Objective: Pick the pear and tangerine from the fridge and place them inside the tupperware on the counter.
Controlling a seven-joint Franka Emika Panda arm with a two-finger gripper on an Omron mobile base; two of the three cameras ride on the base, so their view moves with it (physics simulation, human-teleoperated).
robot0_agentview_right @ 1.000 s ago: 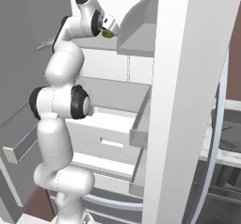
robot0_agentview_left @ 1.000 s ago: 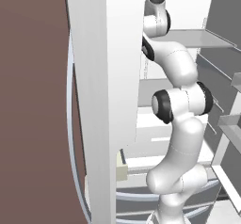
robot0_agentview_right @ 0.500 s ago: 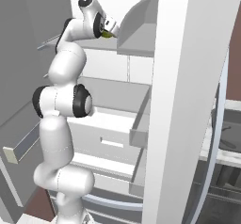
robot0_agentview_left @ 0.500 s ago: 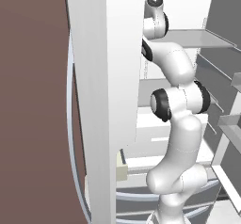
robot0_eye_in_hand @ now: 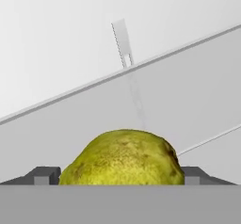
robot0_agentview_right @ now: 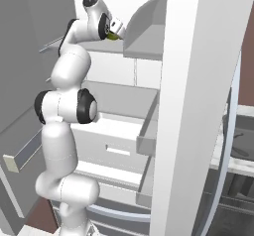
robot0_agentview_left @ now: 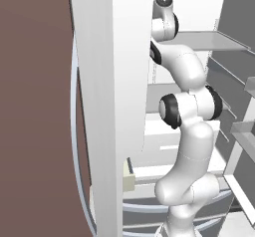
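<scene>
Gripper [robot0_eye_in_hand: 121, 176] reaches onto upper fridge [robot0_agentview_right: 198, 81] shelf, fingers [robot0_eye_in_hand: 43, 175] flanking pear [robot0_eye_in_hand: 123, 158] on both sides; firm grasp cannot be told

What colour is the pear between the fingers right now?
Yellow-green with brownish speckles; the pear shows best in the hand view.

Two-finger gripper [robot0_eye_in_hand: 121, 177] jaws now narrower than second ago, when they stood at widest; closing in on small yellow-green lumpy pear [robot0_eye_in_hand: 123, 158]. In hand view dark finger tips [robot0_eye_in_hand: 43, 175] sit just beside pear on both sides; contact cannot be told. In right base view hand has crept slightly closer to pear [robot0_agentview_right: 115, 35] on upper shelf of white fridge interior [robot0_agentview_right: 149, 36].
</scene>
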